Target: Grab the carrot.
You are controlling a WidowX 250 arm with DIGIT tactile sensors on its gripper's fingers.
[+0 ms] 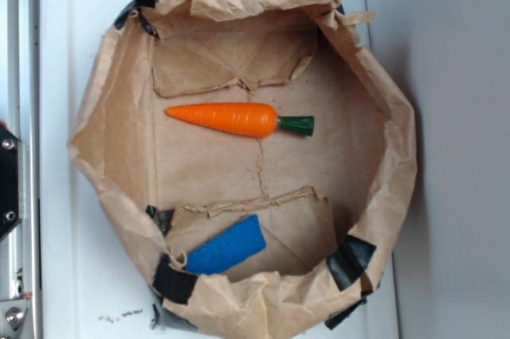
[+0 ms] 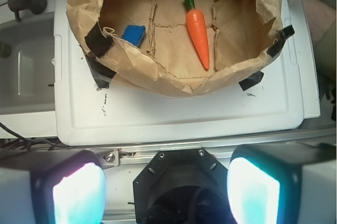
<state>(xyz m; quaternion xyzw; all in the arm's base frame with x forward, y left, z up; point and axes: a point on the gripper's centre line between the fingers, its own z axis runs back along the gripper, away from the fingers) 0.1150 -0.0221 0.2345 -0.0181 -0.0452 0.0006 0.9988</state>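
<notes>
In the wrist view the gripper fills the bottom edge, its jaws spread wide apart with nothing between them, the two glowing pads standing well to either side of the black mount. Just beyond it runs a metal rail, then the white surface, bare and flat apart from a few dark scuffs. Farther on sits a crumpled brown paper bag, its rolled walls patched with black tape. Inside, on the paper floor, the carrot lies flat near the middle, its orange tip pointing toward the gripper and its dark-green stem away. A blue piece rests apart from it, close to the bag's left wall. In the exterior view the carrot lies across the bag's floor, and the blue piece leans near the taped lower wall.
</notes>
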